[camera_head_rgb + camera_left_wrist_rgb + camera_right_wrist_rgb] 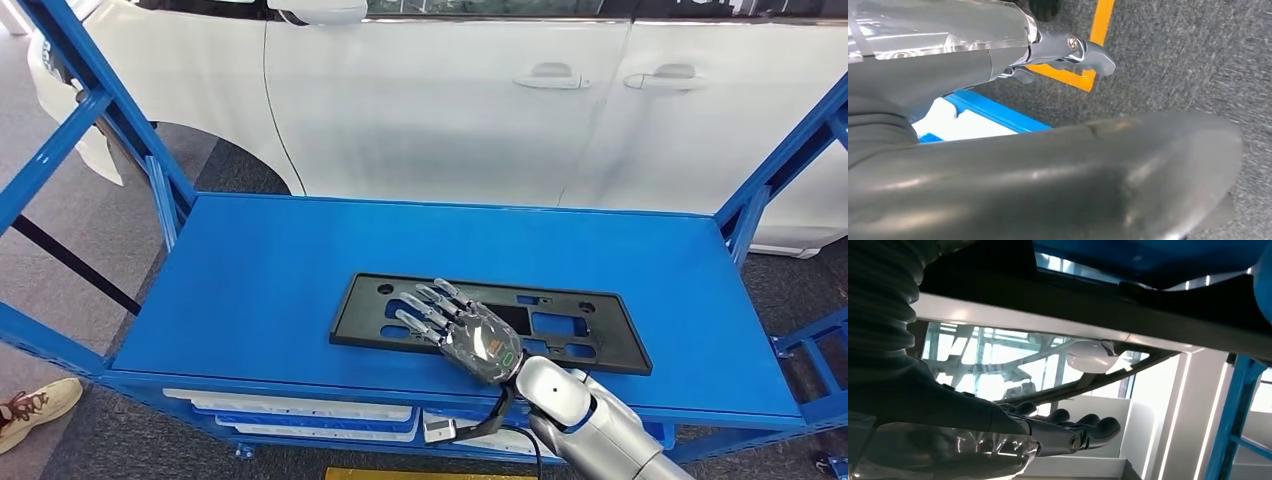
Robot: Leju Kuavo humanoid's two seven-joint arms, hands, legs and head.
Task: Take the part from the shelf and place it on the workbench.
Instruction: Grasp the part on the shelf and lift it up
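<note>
A flat black plastic part (480, 288) with several cut-outs lies on the blue shelf top (260, 270), towards its front right. My right hand (465, 330) lies over the middle of the part, palm down, its fingers stretched out and apart and holding nothing. In the right wrist view the right hand (1068, 432) shows its fingers against a bright background. I cannot tell if they touch the dark part. My left hand (1058, 55) hangs beside the shelf over grey floor, its fingers loose and holding nothing.
Blue uprights (110, 110) (780, 170) flank the shelf. A white car (450, 100) stands just behind it. White parts (300, 415) lie on the level below. A person's shoe (35, 405) is on the floor at the left. Yellow floor tape (1098, 30) runs near the shelf.
</note>
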